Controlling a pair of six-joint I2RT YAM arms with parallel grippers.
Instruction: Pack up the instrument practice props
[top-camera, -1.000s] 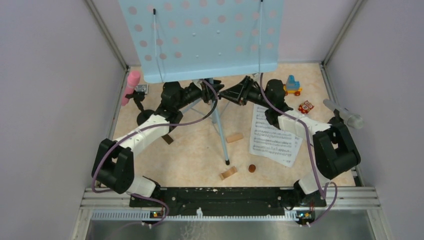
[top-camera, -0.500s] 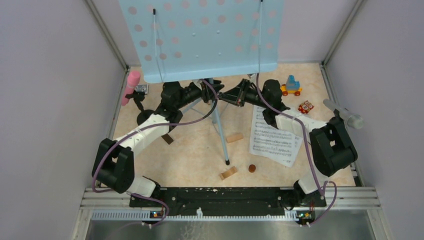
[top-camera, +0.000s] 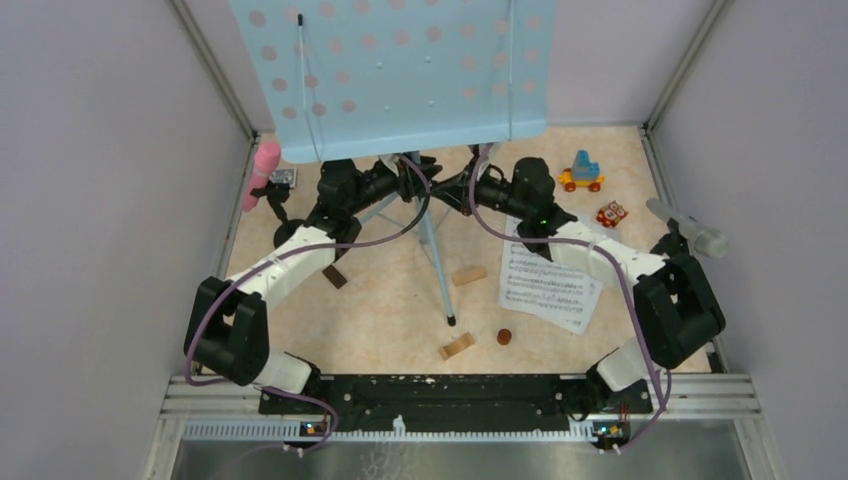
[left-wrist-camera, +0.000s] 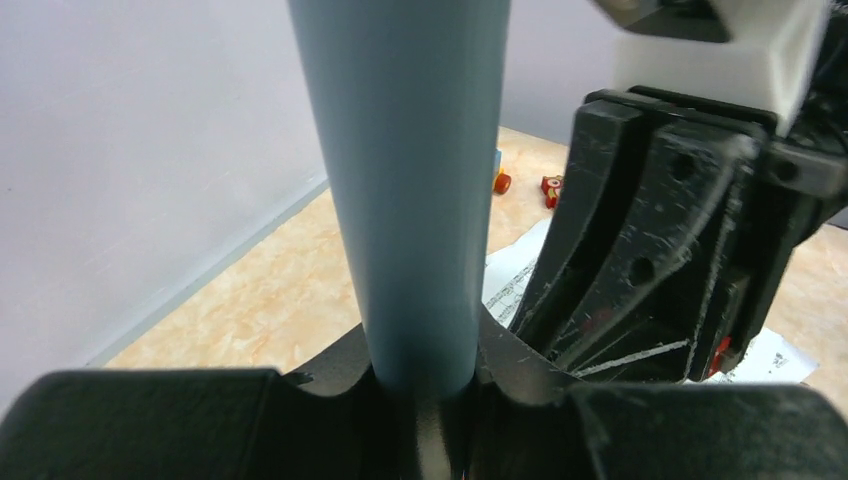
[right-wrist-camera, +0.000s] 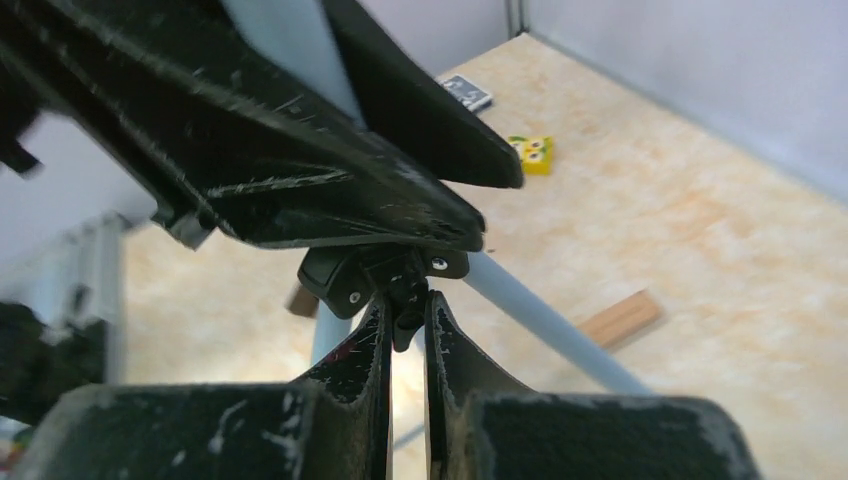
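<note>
The pale blue perforated music rack (top-camera: 400, 70) stands at the back on its grey-blue tripod legs (top-camera: 438, 265). My left gripper (top-camera: 408, 186) is shut on the stand's pole (left-wrist-camera: 405, 180), just below the rack. My right gripper (top-camera: 458, 192) faces it from the right, shut on a small black lever (right-wrist-camera: 407, 322) under the tripod's black hub (right-wrist-camera: 350, 280). A sheet-music page (top-camera: 545, 280) lies flat right of the legs. The pink microphone (top-camera: 262, 172) sits in a black holder (top-camera: 285, 232) at the left wall. The silver microphone (top-camera: 690, 228) is at the right wall.
Toy vehicles (top-camera: 582, 172) (top-camera: 611, 214) sit at the back right. Wooden blocks (top-camera: 468, 275) (top-camera: 457, 346) and a small brown disc (top-camera: 505, 337) lie near the front tripod leg. A dark block (top-camera: 335, 278) lies by my left arm. Walls close in on three sides.
My right gripper has turned at the stand and closed on the hub's lever. The rack has shifted slightly left. My left gripper keeps its hold on the pole.
</note>
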